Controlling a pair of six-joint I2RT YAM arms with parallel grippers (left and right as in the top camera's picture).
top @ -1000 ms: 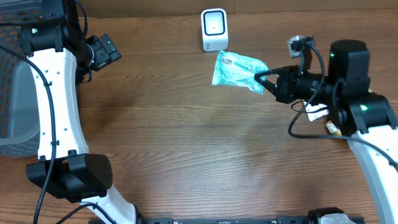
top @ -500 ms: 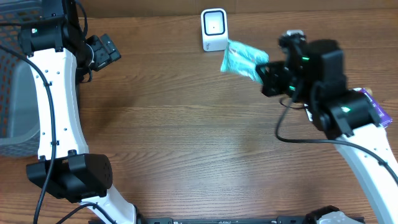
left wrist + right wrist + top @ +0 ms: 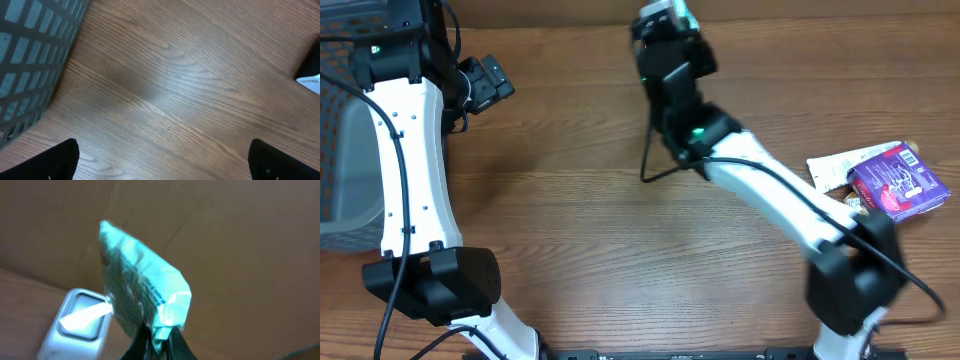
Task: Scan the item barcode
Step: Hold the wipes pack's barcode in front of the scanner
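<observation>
Overlapping scanner (image 3: 75,325): pinched pouch (image 3: 140,287) (print blurred)

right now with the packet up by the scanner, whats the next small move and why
Probably a slow wrist roll to turn the packet's printed side toward the scanner window. In the right wrist view the right gripper pinches the packet by one edge, right next to the scanner, but I cannot tell whether a barcode faces the window.
</observation>
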